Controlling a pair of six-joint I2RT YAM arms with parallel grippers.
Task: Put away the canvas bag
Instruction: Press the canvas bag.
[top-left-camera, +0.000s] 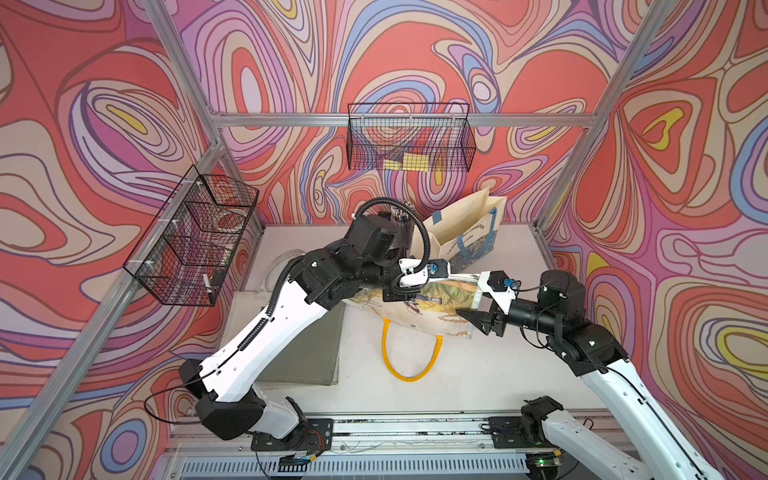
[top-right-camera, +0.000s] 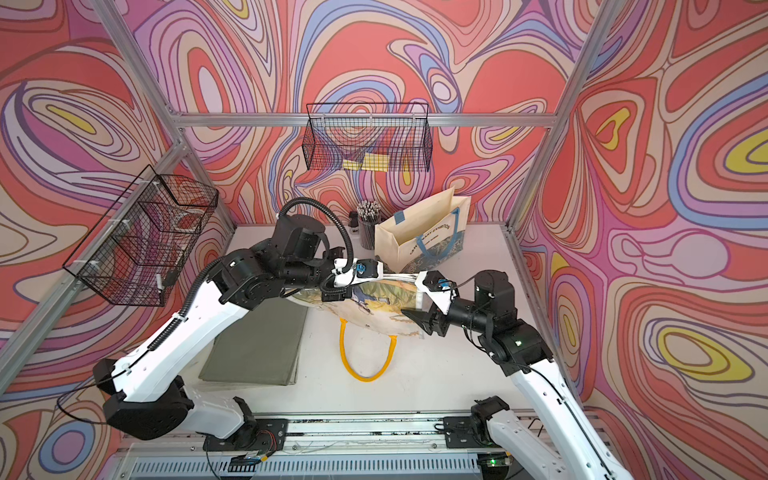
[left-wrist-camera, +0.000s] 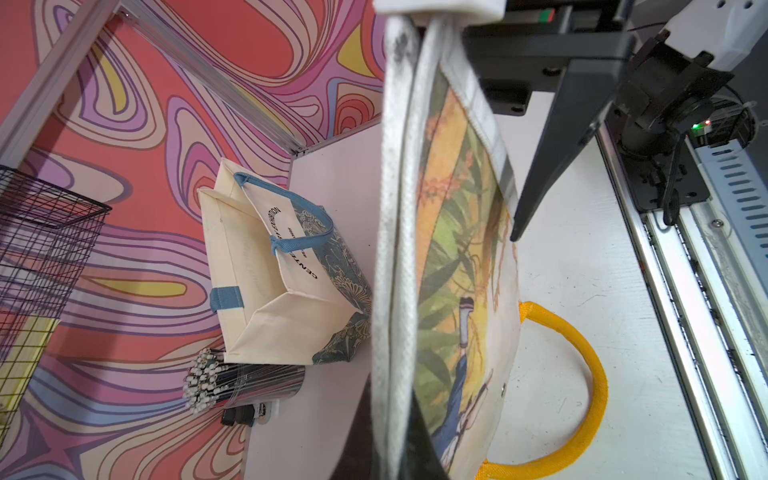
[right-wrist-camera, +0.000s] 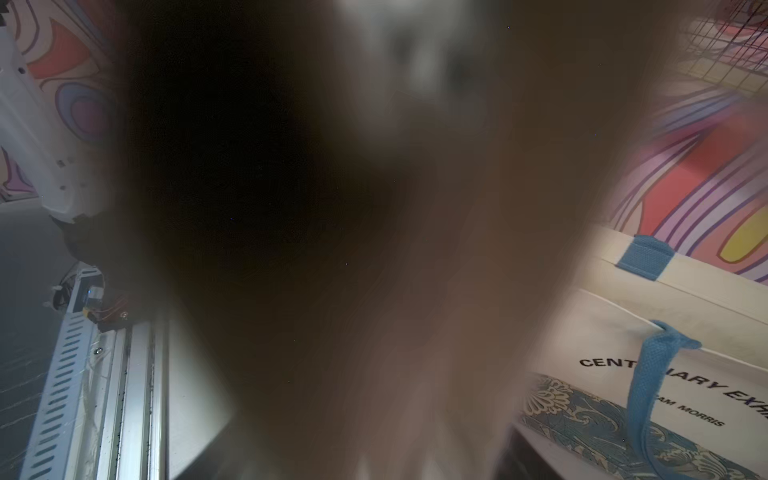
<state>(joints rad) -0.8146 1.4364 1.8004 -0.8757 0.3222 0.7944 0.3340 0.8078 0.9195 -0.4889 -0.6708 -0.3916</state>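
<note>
The printed canvas bag (top-left-camera: 432, 305) hangs lifted over the middle of the table (top-left-camera: 478, 374), its yellow handle (top-left-camera: 409, 357) trailing toward 6 o'clock. The left claw (top-left-camera: 401, 296) is clamped on the bag's upper rim near the middle. The right claw (top-left-camera: 478, 320) sits at the 3 o'clock edge; only one finger shows, but the claw is open and not gripping. A cream tote bag (top-left-camera: 461, 237) stands at 12 o'clock.

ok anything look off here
The right wrist view is covered in the middle by a dark brown blur, as if something sits against the lens. The canvas bag sags, half lifted, its yellow handle lying on the table.
</note>
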